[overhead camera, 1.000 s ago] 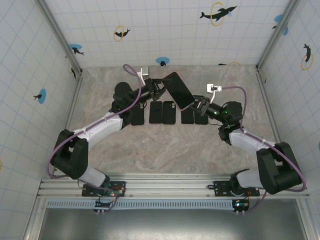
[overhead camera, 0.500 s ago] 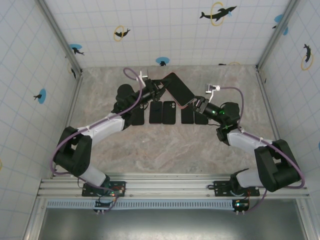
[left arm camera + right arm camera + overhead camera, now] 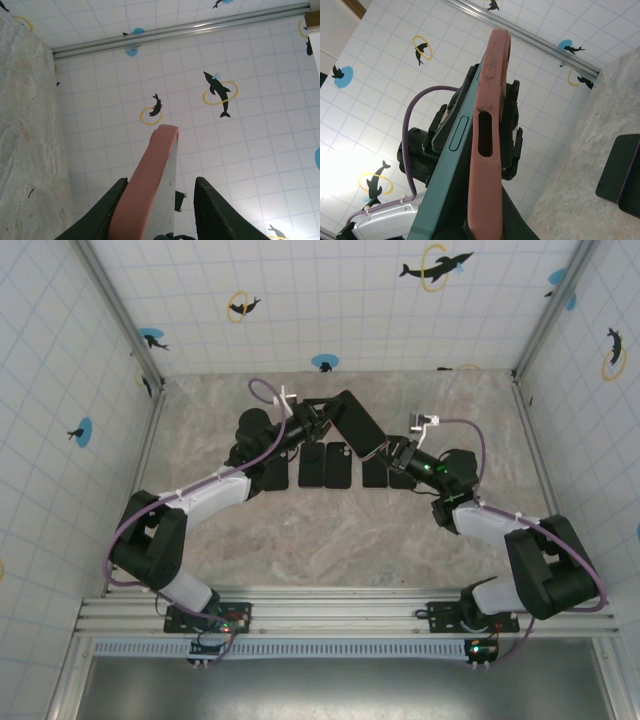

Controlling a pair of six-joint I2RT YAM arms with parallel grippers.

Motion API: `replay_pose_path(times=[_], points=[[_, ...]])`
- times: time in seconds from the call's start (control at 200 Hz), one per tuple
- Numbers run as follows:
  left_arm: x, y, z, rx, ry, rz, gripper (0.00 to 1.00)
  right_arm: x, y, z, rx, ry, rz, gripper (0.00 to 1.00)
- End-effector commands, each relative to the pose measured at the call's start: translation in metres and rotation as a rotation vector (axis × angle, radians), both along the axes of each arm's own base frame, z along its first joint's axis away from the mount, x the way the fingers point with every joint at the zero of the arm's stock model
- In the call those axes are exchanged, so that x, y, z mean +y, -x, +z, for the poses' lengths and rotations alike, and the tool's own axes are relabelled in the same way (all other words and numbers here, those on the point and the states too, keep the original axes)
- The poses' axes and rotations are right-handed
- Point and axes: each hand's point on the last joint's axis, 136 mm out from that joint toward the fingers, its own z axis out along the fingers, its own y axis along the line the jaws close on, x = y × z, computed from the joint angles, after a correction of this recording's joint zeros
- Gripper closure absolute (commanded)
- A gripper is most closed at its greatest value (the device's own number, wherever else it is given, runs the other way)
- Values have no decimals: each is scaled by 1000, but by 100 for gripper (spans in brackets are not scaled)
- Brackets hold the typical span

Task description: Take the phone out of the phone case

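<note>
A phone in a pink phone case [image 3: 355, 425] hangs above the table between my two grippers. My left gripper [image 3: 324, 421] is at its far end and my right gripper [image 3: 388, 451] at its near end. In the left wrist view the case's pink edge [image 3: 149, 180] leans on one finger of my left gripper [image 3: 161, 182], with a clear gap to the other, so it is open. In the right wrist view my right gripper [image 3: 487, 232] is shut on the pink case [image 3: 487, 145]. The teal phone [image 3: 451, 147] peels away from the case along one side.
Several dark phones or cases lie in a row on the marble table [image 3: 325, 465], right under the held phone. One with a purple rim [image 3: 620, 175] lies beside my right gripper. Tiled walls [image 3: 330, 300] and metal posts close the table in.
My left gripper has opened off the phone's far end, and my right gripper has shut on the near end. The phone has shifted slightly toward the front.
</note>
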Motion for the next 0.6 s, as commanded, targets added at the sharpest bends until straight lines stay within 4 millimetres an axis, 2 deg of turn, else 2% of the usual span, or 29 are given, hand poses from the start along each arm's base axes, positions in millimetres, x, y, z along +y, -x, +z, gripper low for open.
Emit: replay_pose_path(times=[0.0,0.25,0.415,0.596], points=[[0,-3,-5,-2,-5,6,56,-6,2,19,-56,-73,-24,100],[2,-4,-21,34,-46,28,37,-15,-12,17,-20,-119,-103,100],[5,2,-22,37,-60,48,35,-25,-23,14,-20,-134,-200,100],[1,22,-24,50,-56,62,35,-40,-40,7,8,-158,-359,100]])
